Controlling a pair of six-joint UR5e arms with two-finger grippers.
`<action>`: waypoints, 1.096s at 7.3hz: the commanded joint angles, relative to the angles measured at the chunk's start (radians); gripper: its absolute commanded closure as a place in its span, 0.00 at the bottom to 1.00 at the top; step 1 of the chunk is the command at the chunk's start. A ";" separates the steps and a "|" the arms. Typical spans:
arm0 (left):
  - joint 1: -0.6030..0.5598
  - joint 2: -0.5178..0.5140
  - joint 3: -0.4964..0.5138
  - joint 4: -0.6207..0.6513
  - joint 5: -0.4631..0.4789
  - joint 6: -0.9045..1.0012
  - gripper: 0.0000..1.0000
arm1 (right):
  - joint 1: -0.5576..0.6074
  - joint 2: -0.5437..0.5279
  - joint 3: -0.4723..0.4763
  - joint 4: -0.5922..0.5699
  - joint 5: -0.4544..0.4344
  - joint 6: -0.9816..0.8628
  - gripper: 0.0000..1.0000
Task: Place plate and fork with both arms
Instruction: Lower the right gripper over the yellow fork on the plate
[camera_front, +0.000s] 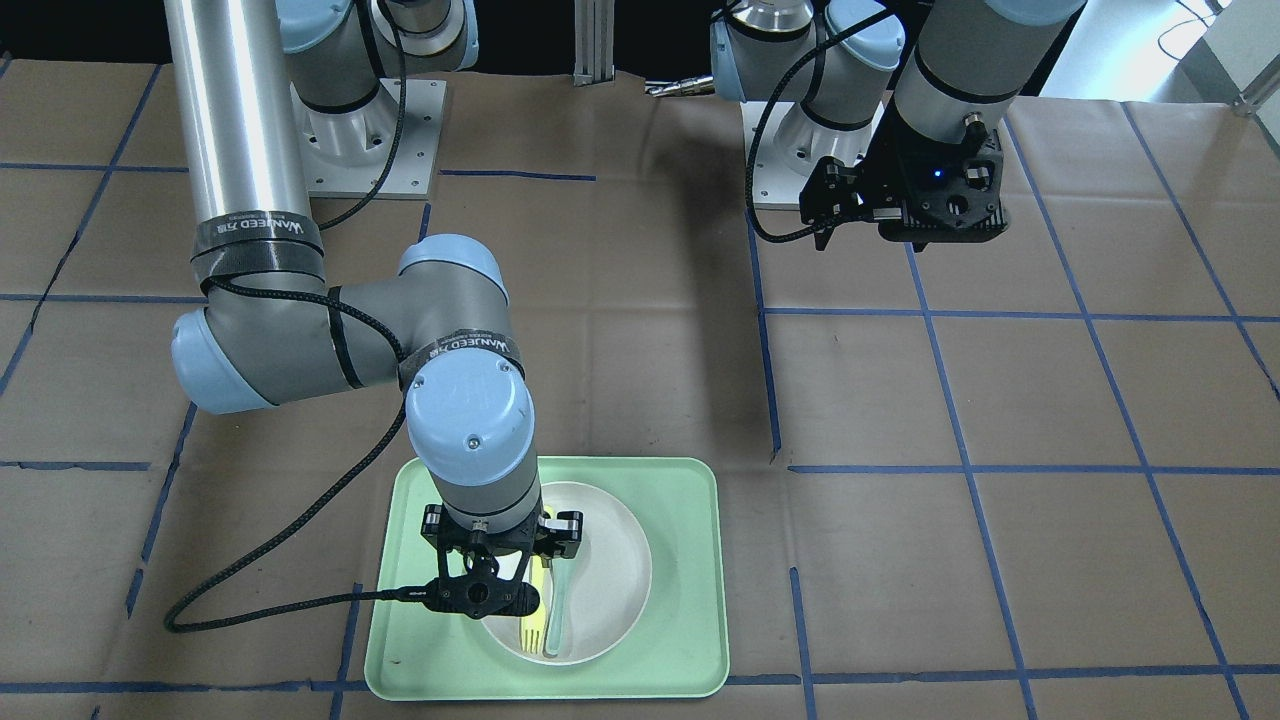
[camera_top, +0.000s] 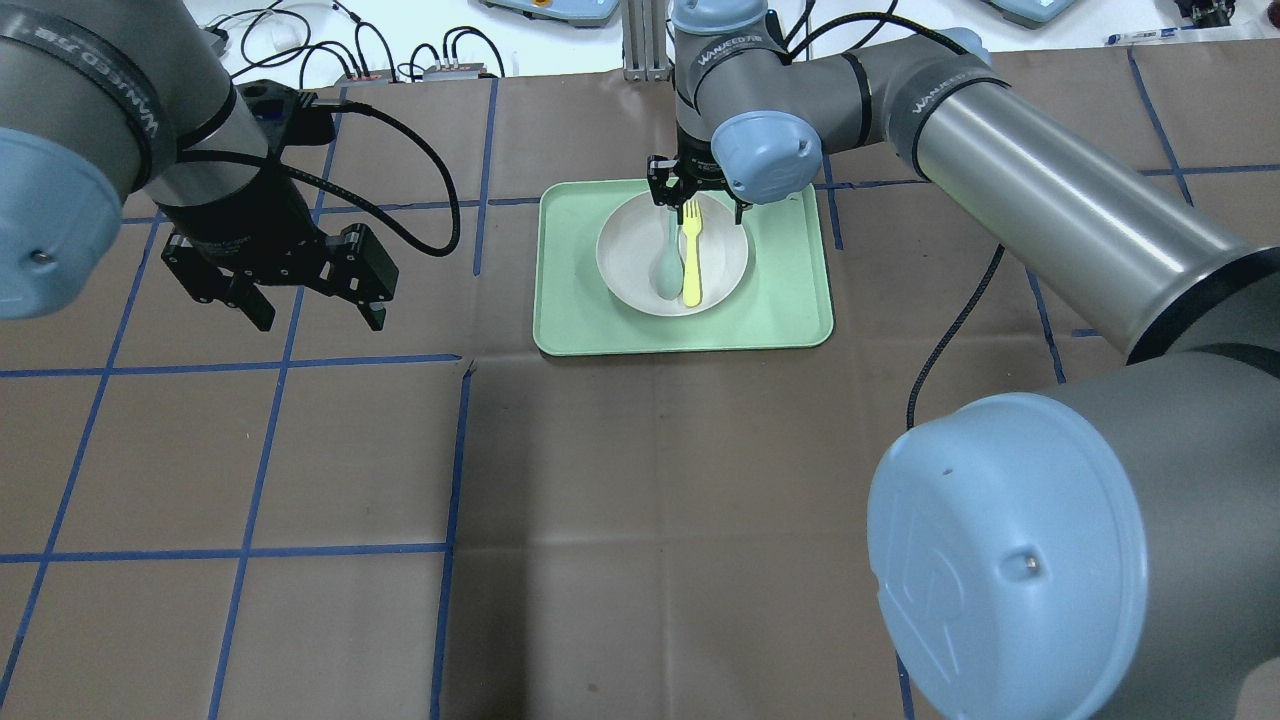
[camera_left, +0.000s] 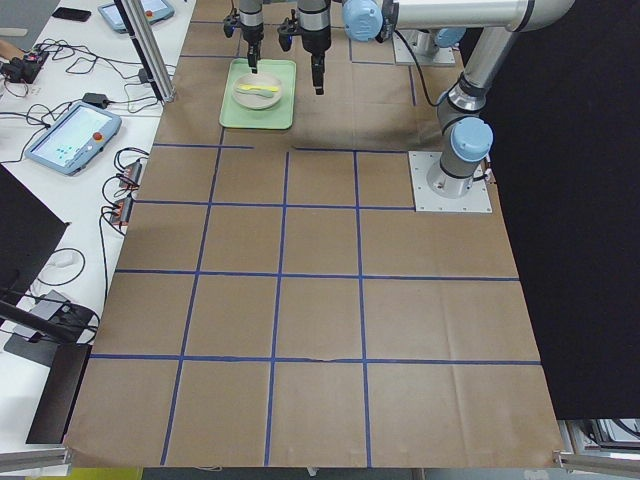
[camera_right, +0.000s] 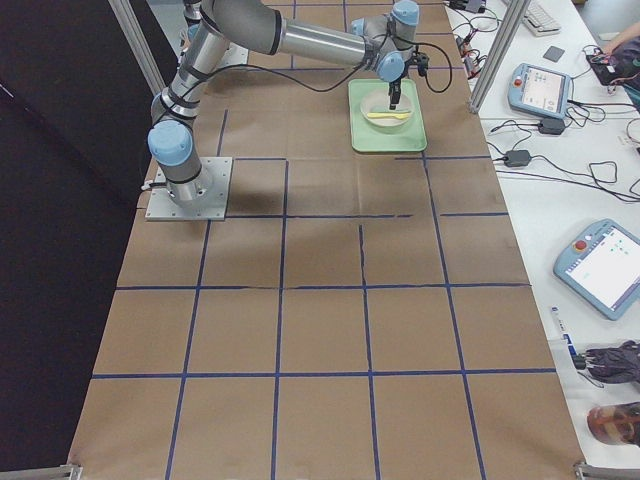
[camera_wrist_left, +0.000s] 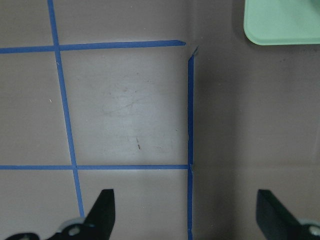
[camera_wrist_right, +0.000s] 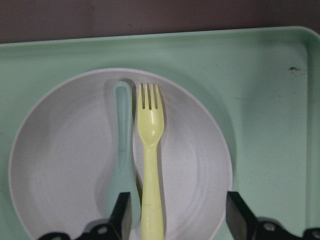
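Observation:
The off-white plate (camera_top: 725, 262) sits in the pale green tray (camera_top: 780, 300). The pale yellow fork (camera_top: 691, 265) lies flat in the plate, beside a grey-green spoon (camera_top: 667, 270). My right gripper (camera_top: 697, 205) hangs open over the plate. In the right wrist view its two fingers stand either side of the fork's (camera_wrist_right: 151, 150) handle, with the spoon (camera_wrist_right: 121, 150) by the left finger, and nothing is gripped. My left gripper (camera_top: 318, 318) is open and empty above bare table, well left of the tray.
The table is covered in brown paper with blue tape grid lines. The tray's corner (camera_wrist_left: 280, 20) shows at the upper right of the left wrist view. Both arm bases stand at the robot's edge of the table.

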 joint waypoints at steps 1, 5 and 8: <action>-0.001 0.000 -0.001 0.000 -0.001 0.000 0.00 | 0.000 0.031 0.002 -0.004 0.003 0.000 0.41; -0.001 0.000 -0.002 0.000 -0.006 0.000 0.00 | 0.014 0.052 -0.002 -0.013 0.012 0.048 0.47; -0.003 0.000 -0.004 0.000 -0.006 0.000 0.00 | 0.015 0.085 0.000 -0.033 0.009 0.048 0.47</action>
